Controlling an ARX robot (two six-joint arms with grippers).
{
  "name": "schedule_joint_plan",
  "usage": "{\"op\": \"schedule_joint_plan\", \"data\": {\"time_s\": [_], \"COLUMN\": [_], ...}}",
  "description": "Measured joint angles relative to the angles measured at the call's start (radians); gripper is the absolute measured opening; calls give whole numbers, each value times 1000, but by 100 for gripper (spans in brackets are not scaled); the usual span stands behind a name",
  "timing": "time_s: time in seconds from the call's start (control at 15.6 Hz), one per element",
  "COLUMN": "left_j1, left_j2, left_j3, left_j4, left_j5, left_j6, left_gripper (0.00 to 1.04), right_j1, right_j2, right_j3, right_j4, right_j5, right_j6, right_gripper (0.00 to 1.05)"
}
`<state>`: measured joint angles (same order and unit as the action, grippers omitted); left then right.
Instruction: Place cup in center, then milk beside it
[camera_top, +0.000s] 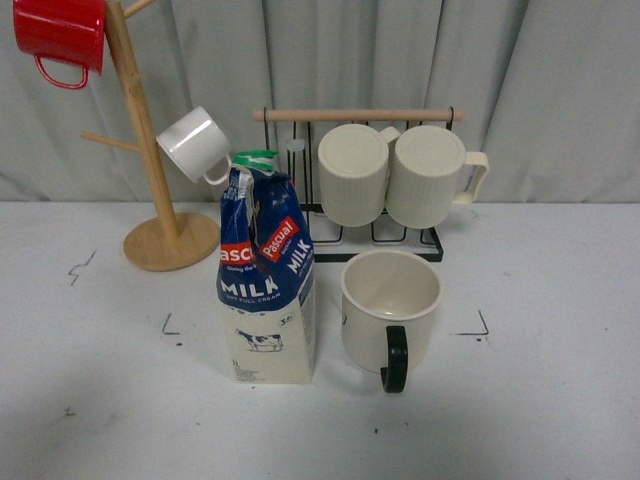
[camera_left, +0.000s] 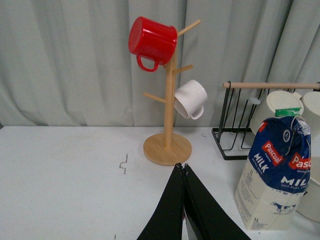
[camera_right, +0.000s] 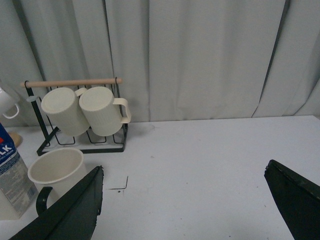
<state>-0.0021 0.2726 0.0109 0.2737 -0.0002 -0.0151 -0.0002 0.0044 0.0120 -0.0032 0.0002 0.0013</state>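
The cup (camera_top: 390, 308), a wide cream mug with a dark handle facing me, stands upright at the table's middle. The milk (camera_top: 266, 270), a blue-topped Pascual carton with a green cap, stands upright just left of it, nearly touching. Neither arm shows in the front view. My left gripper (camera_left: 183, 166) is shut and empty, back from the milk (camera_left: 276, 172) and to its left. My right gripper (camera_right: 184, 172) is open wide and empty over bare table, to the right of the cup (camera_right: 56, 170).
A wooden mug tree (camera_top: 150, 150) at the back left holds a red mug (camera_top: 60, 35) and a small white mug (camera_top: 193, 143). A black wire rack (camera_top: 400, 235) behind the cup holds two ribbed cream mugs (camera_top: 390, 175). Black corner marks (camera_top: 478, 330) lie on the table.
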Motion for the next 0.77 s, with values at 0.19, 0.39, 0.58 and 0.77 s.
{"op": "schedule_joint_plan", "data": {"time_s": [0.19,0.39,0.58,0.77], "left_j1": [0,0,0,0], "left_j2": [-51,-89,-228,-264], "left_j3": [0,0,1,0], "left_j4": [-49,-93,-282,-281], "left_j5": [0,0,2,0], "left_j6": [0,0,0,0], "left_gripper": [2,2,2,2], "right_j1": [0,0,0,0], "right_j2": [0,0,0,0], "right_j3": [0,0,0,0], "right_j4": [0,0,0,0], "right_j5": [0,0,0,0], "right_j6": [0,0,0,0], "right_gripper": [98,98,98,98]}}
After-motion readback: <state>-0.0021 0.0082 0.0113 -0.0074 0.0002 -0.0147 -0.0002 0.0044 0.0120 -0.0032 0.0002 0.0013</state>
